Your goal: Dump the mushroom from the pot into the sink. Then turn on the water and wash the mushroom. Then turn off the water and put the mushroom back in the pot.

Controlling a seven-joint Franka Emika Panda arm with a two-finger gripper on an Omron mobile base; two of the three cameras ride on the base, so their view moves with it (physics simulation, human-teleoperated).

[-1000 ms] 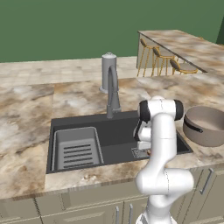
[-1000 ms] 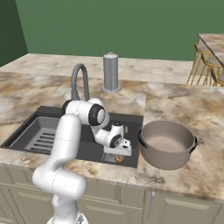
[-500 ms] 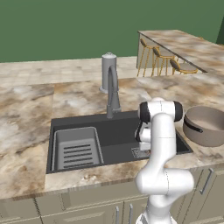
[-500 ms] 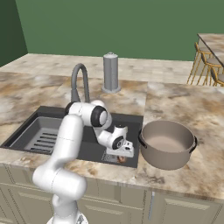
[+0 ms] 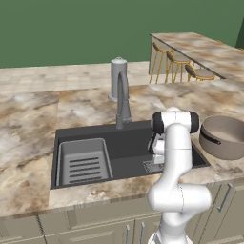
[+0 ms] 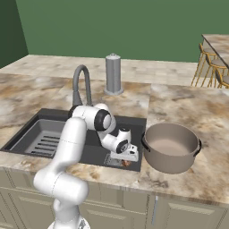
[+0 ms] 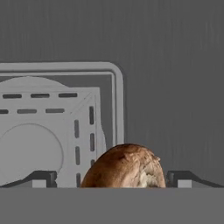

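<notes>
The fingers stand wide apart, their small dark tips low in the hand view, one on each side of the mushroom, not pressing on it. The mushroom is a rounded brown cap with a rough, paler patch on one flank; it lies in the sink, over the right edge of the square drain grate, a pale grey plate with rounded corners and rows of short slots around a circular centre.

In the right base view the gripper is down inside the sink at its near right corner, with the mushroom a small brown-orange lump beneath it, over the drain grate. The white arm bends down from the near edge of the table.

The sink is a rectangular black basin sunk into a mottled beige marble table. A grey ribbed tray fills its left part. A slim grey faucet with an arched spout stands at the far rim, and behind it a thick grey cylinder with a domed top. On the table right of the sink sits the pot, round, squat, grey-brown metal with dark handles, upright.
</notes>
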